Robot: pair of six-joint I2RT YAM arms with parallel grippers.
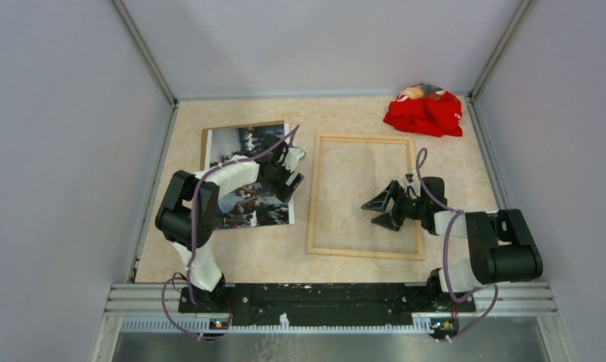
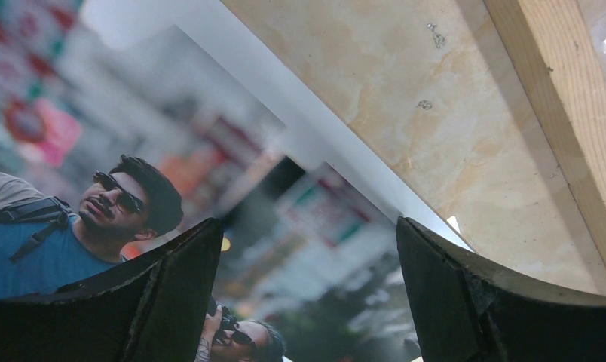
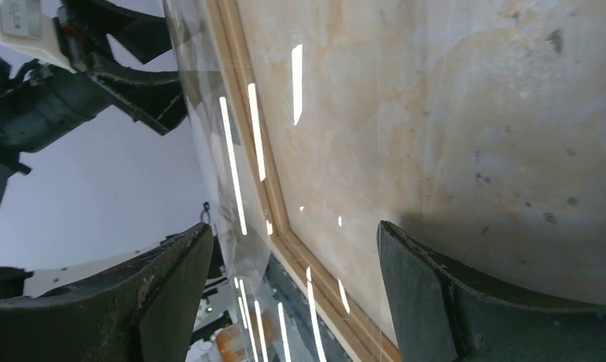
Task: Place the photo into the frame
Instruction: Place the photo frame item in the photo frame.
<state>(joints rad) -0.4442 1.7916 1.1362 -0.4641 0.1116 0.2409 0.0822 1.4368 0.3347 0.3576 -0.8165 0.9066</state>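
The photo [image 1: 243,204], a crowd scene in blue and dark tones, lies face up on the left of the table. In the left wrist view the photo [image 2: 134,151] fills the left side, and a man in sunglasses shows on it. My left gripper [image 1: 291,175] [image 2: 307,234] hovers open low over the photo's right part, near its white border, with nothing between its fingers. The frame [image 1: 313,204], thin light wood with a clear pane, lies flat in the middle. My right gripper [image 1: 369,214] [image 3: 292,234] is open above the pane, holding nothing. The frame's wooden rail [image 3: 243,113] runs beyond its fingers.
A brown backing board [image 1: 206,143] peeks out under the photo's top and left edges. A crumpled red cloth [image 1: 424,111] lies at the back right corner. Grey walls enclose the beige table [image 1: 360,113]. A frame rail [image 2: 579,113] lies just right of the photo.
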